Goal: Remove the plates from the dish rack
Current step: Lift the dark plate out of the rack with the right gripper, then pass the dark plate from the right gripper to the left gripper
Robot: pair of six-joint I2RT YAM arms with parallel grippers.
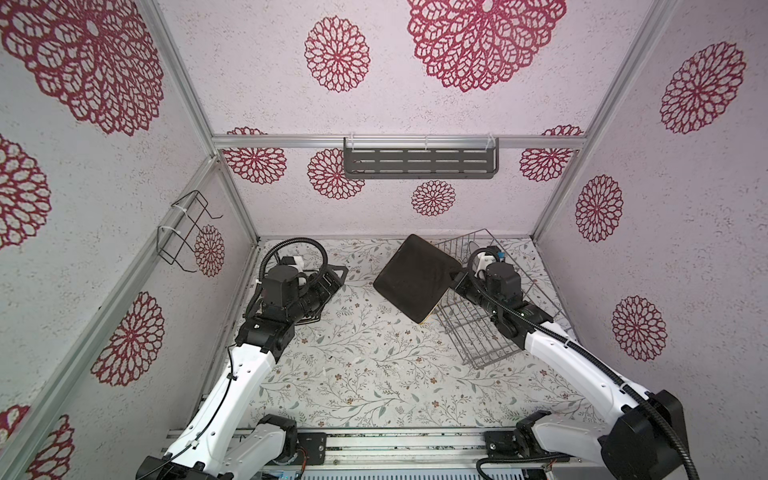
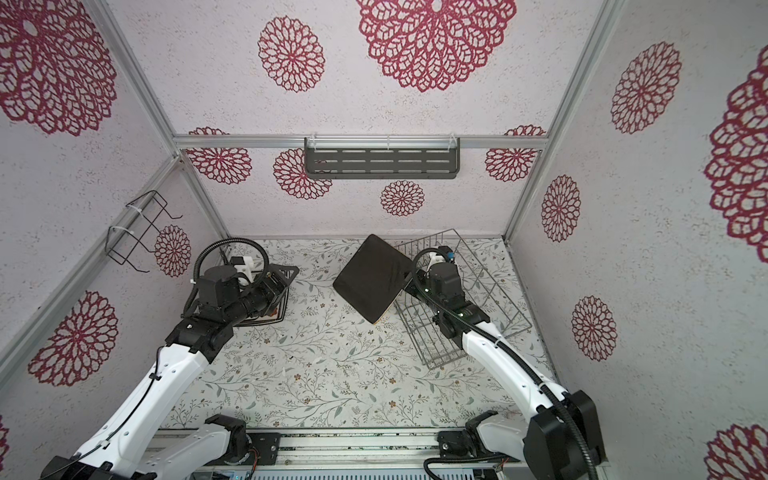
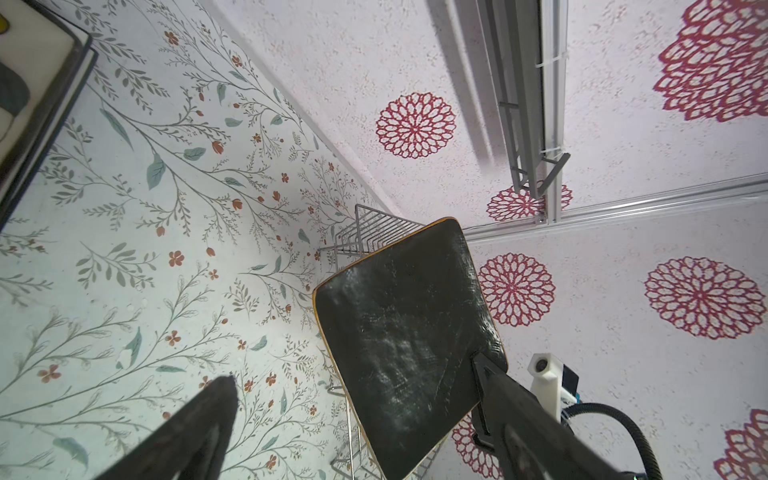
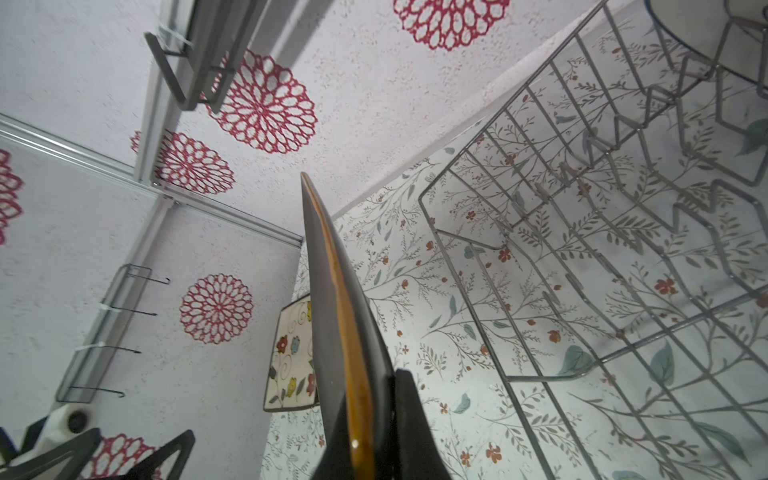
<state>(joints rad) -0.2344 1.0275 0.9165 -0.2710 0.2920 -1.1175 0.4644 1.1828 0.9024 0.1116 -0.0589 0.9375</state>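
At the right gripper (image 1: 453, 275): jaws pinched tight on one edge of the black plate (image 1: 413, 278). The plate is square with an amber rim. It sticks out from the fingertips toward the other arm, tilted, lifted off the table (image 1: 374, 374). The right wrist view shows it edge-on between the fingers.

Just under and behind this gripper is the dish rack (image 1: 465, 336), silver wire, standing on the table. The right arm crosses above it. The held plate's lowest corner hangs close to the rack's near edge; cannot tell whether they touch.

In the rack, further from the fingertips, is a round white plate (image 4: 690, 37) with a dark rim, set among the wires. Only part of it shows. The tine rows nearer the gripper stand bare.

Across the held plate, well apart from it, is the left gripper (image 1: 332, 294). Its jaws are spread wide with nothing between them.

Below the left gripper a floral plate (image 4: 291, 361) lies flat on the table: cream, with swirls and small flowers. A dark edge shows beneath it in the left wrist view.

Farthest off are the slotted shelf (image 1: 419, 164) on the back wall and the wire holder (image 1: 183, 232) on the side wall beyond the left arm.
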